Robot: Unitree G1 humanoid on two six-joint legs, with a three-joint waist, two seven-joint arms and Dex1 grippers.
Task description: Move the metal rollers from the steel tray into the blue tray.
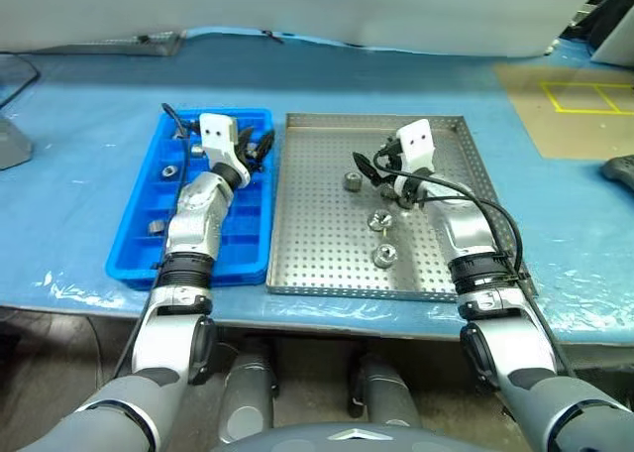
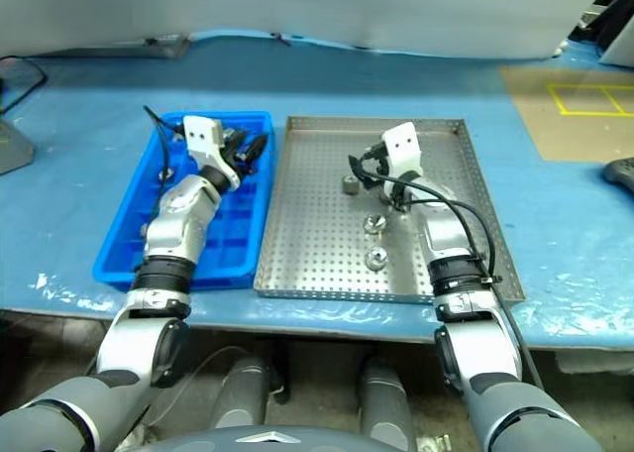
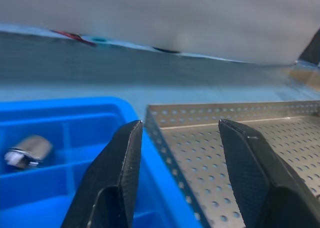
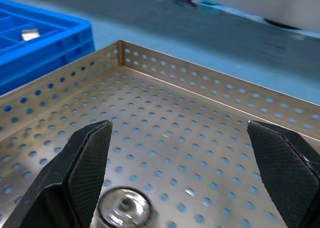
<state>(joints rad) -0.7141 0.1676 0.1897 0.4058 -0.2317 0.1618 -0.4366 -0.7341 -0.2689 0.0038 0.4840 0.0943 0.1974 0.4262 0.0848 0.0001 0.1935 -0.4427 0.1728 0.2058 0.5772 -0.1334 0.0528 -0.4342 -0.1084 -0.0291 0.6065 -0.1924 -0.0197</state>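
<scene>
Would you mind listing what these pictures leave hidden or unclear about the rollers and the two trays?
- Blue tray: the left arm covers its middle compartments in the head views, so the roller count there is uncertain.
- Steel tray: the right gripper and its cable hide the floor beneath in the head views; a fourth roller could lie there.
- Roller in the right wrist view: the picture's edge cuts it off.
- Roller in the left wrist view: blurred.

A blue-covered tabletop (image 1: 89, 184) fills the scene under even light. A pale wall (image 1: 297, 6) runs along twelve o'clock. At two o'clock lies a brown board (image 1: 570, 125) marked with yellow lines (image 1: 584, 95). A dark object (image 1: 619, 171) sits at three o'clock
</scene>
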